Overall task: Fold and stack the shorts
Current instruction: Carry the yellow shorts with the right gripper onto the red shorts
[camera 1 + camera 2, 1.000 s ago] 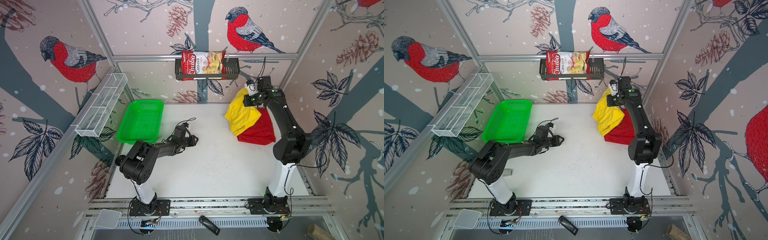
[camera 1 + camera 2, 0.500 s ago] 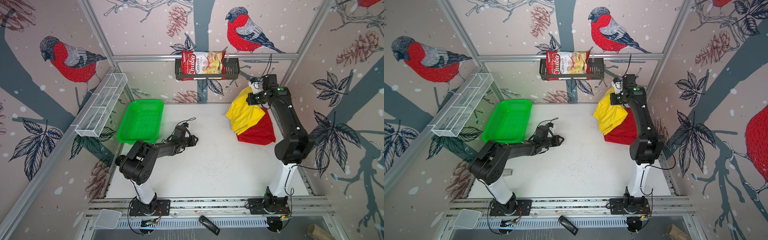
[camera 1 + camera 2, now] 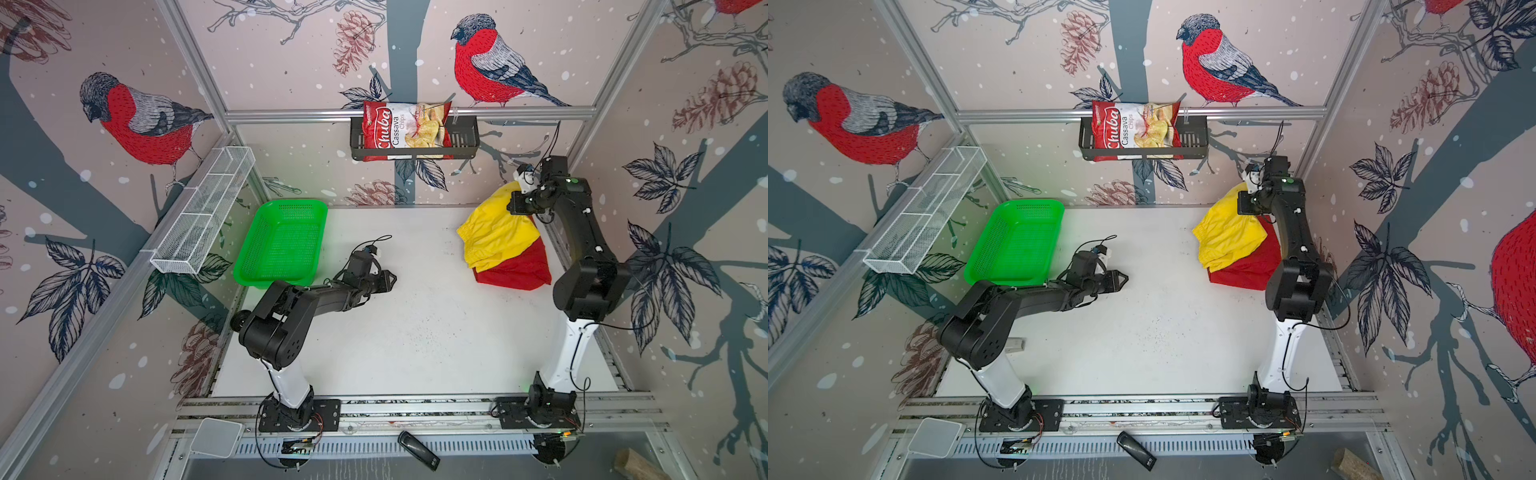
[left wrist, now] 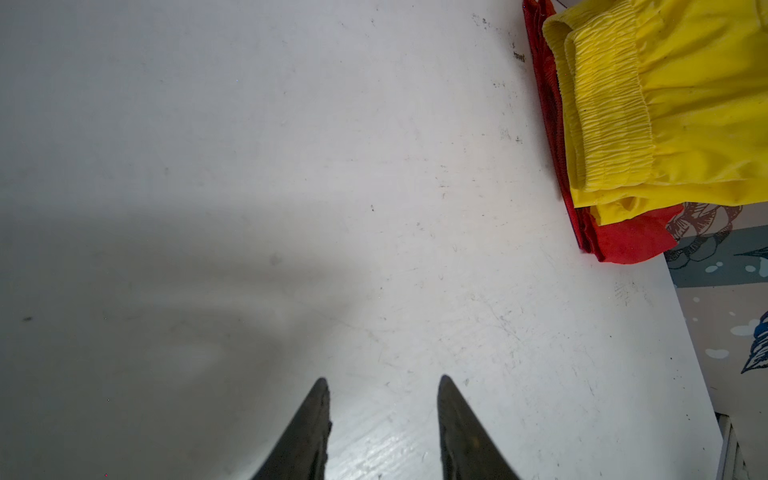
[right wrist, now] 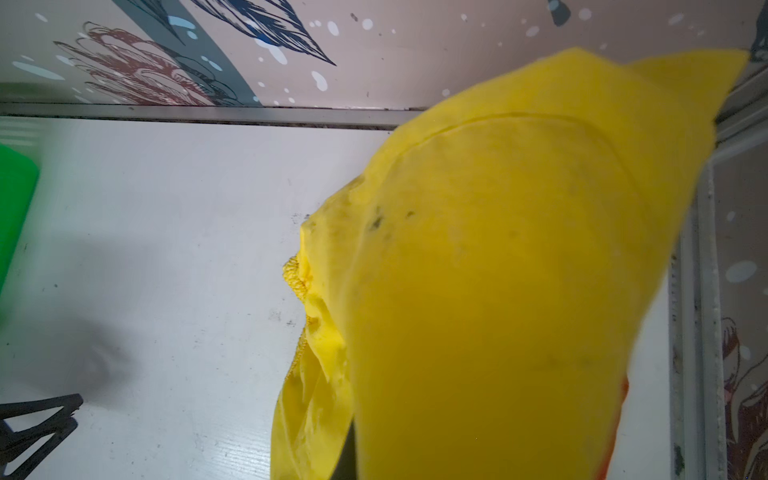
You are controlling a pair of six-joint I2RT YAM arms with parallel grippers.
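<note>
Right wrist view is mostly yellow shorts point(image 5: 498, 291): the right jaws are clamped on one corner of the cloth, holding it up over the table's point(image 3: 415, 332) far right corner. In both top views the rest drapes across the red shorts point(image 3: 519, 270), which look folded by the right edge. The left jaws stand apart, empty, near the green basket point(image 3: 249, 279). I'd say the stack is begun; the yellow pair's last fold is left.

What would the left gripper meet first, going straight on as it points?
Probably only bare table: its wrist view shows nothing else ahead of the open jaws of the left gripper. The shorts lie to one side.
</note>
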